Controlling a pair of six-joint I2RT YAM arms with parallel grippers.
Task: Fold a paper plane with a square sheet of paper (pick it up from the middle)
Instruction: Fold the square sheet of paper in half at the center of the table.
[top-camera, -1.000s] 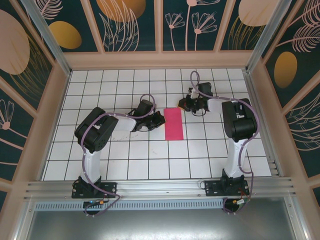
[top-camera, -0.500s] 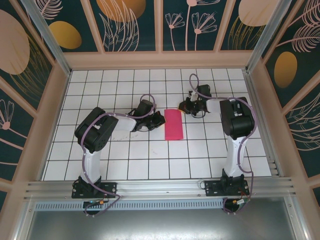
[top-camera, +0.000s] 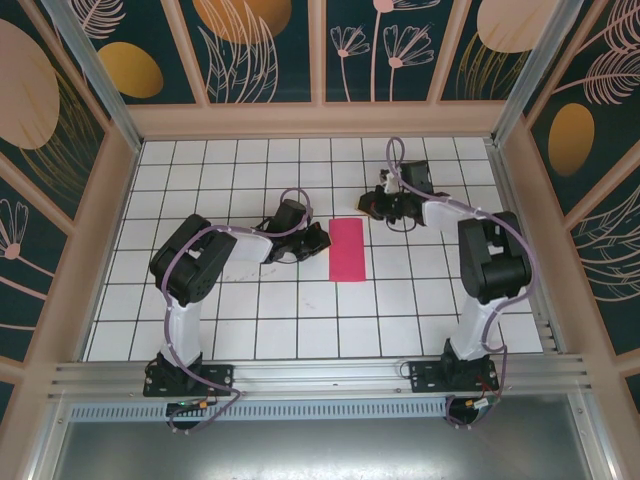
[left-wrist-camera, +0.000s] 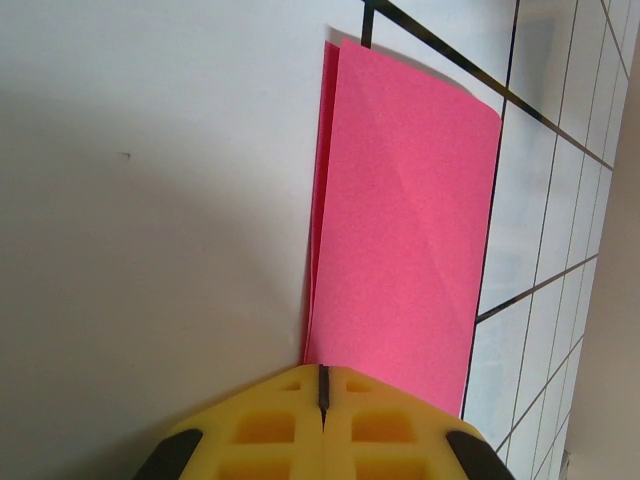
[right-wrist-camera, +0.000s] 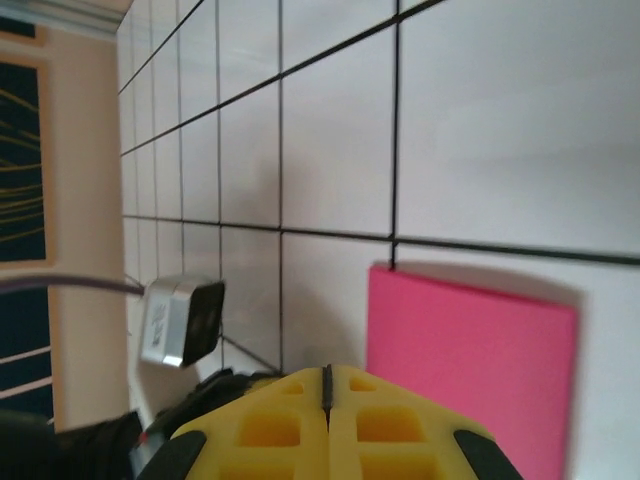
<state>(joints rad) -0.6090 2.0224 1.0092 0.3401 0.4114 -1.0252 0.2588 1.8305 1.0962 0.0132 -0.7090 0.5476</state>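
Folded pink paper (top-camera: 347, 250) lies flat; left claw (top-camera: 322, 240) pinched closed at its nine o'clock edge, right claw (top-camera: 368, 207) closed too, near one o'clock.

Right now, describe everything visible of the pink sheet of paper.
The sheet of paper is thin, matte magenta-pink, folded in half into a narrow rectangle. Its two layers are slightly offset along one long edge, and it has a faint diagonal crease. It lies flat on the white gridded table. The shut left tool sits at its edge; contact is unclear.
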